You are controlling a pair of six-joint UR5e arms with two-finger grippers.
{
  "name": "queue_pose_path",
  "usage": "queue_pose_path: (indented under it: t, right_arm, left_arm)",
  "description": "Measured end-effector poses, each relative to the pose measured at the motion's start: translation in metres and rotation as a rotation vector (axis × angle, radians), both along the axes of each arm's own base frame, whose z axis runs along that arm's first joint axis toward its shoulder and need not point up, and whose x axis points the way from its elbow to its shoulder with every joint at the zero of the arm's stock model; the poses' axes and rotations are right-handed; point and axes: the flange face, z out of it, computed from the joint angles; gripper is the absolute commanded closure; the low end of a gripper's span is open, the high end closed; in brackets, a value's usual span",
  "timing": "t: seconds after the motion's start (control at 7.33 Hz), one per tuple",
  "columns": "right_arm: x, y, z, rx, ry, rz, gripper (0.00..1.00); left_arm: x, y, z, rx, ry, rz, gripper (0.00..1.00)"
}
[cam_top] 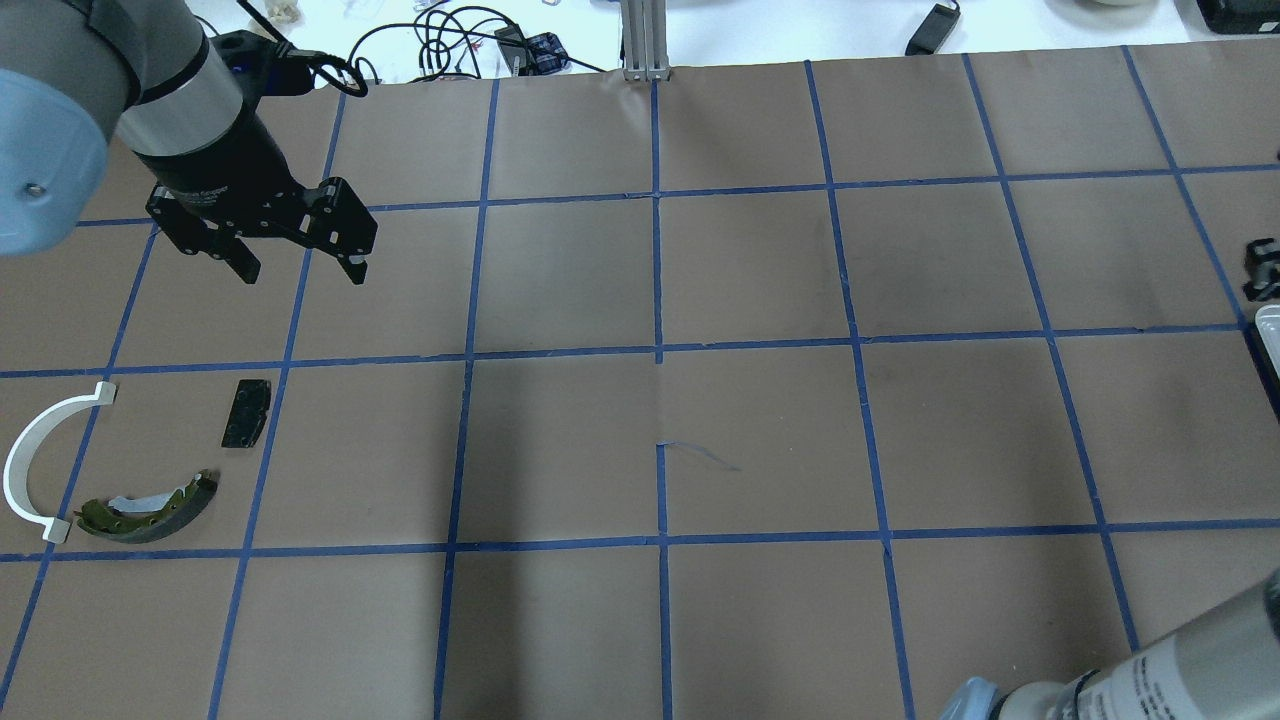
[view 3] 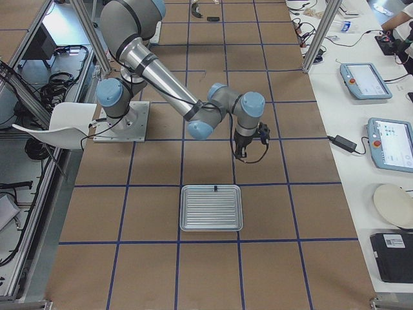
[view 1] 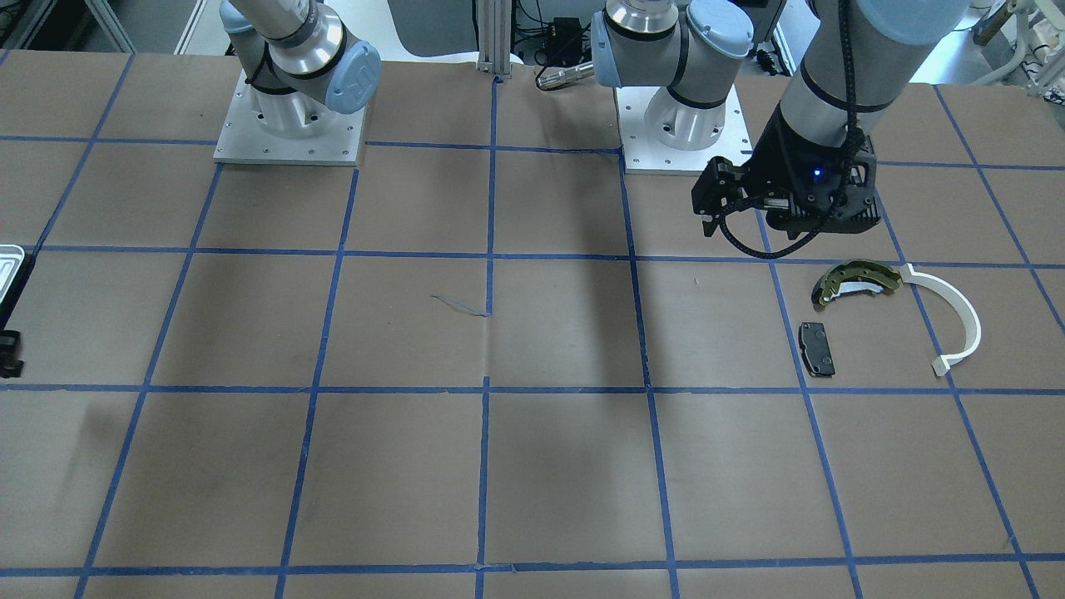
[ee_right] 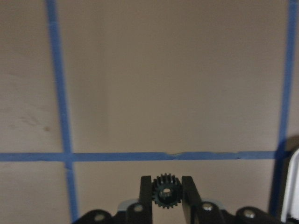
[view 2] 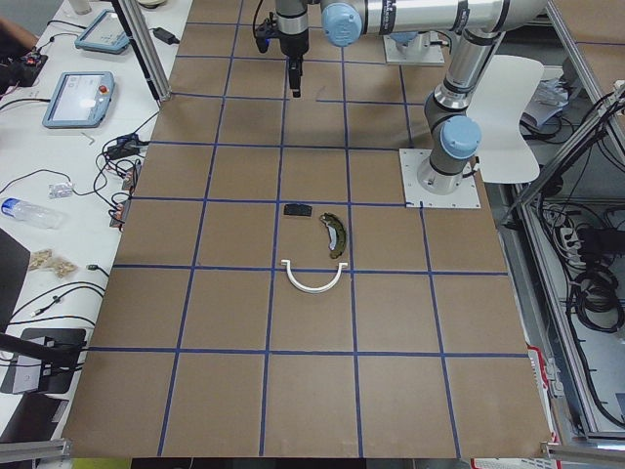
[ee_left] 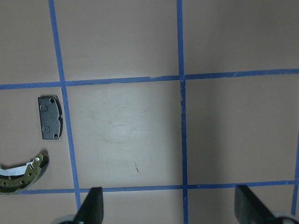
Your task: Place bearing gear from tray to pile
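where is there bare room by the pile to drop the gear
Bare paper inside the white arc strip's curve, bordered by the black pad and brake shoe; also the square beyond the pad, away from the arc. Tightest where shoe nears arc's end.

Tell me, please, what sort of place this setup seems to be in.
Most likely a robotics lab or test cell. A left arm and a right arm are bolted to a table gridded with blue tape, and a side bench holds teach pendants.
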Motion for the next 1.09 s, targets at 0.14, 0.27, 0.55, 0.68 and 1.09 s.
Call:
queue_pose_path:
  t: [0.14,0.27,0.55,0.68,1.09]
  right_arm:
    - [0.092,-0.005,0.002,0.002,-0.003,-0.010,1.00]
    - [0.184,-0.005,0.006,-0.023,-0.004,0.001,1.00]
    - [0.348,0.018,0.002,-0.072,-0.011,0.039,1.00]
    - [0.410,0.038,-0.015,-0.062,-0.011,0.048,1.00]
    - [0.532,0.085,-0.069,-0.095,-0.028,0.049,0.70]
  left_arm:
    - [0.000,0.000,0.000,0.000,0.000,0.001,0.00]
    - [0.000,0.000,0.000,0.000,0.000,0.002,0.00]
    - [0.000,-0.002,-0.002,0.004,-0.001,-0.001,0.00]
    - [0.000,-0.003,-0.004,0.007,-0.002,-0.003,0.00]
    - [0.003,-0.007,-0.004,-0.008,-0.011,0.001,0.00]
